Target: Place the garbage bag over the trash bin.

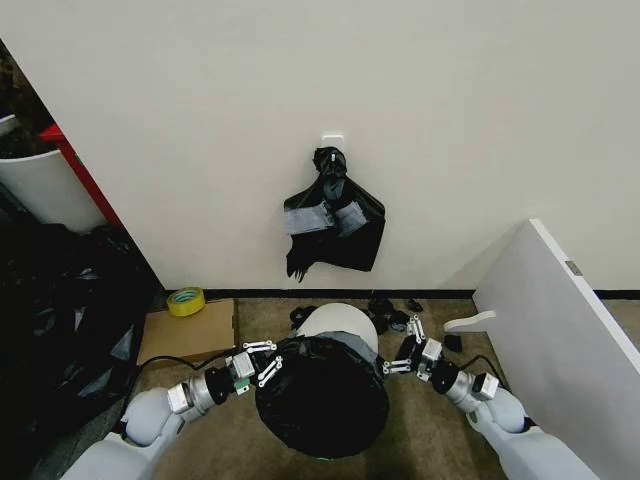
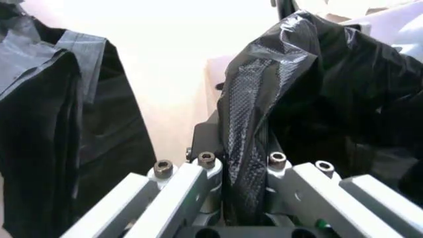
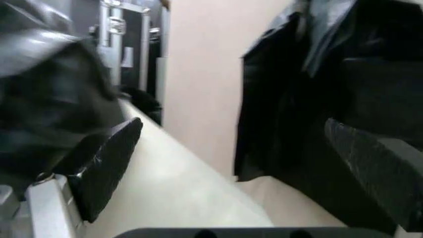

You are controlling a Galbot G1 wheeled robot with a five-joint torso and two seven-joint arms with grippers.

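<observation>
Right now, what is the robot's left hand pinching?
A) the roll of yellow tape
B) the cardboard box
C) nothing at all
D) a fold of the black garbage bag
D: in the left wrist view, the left hand is closed on a bunched fold of the garbage bag, which drapes over the trash bin; the right hand sits open at the bag's other side.

A black bundle with grey tape patches (image 1: 333, 222) hangs on the wall. A yellow tape roll (image 1: 186, 301) lies on a cardboard box (image 1: 186, 335) on the floor beside heaped black plastic (image 1: 60, 320).
</observation>
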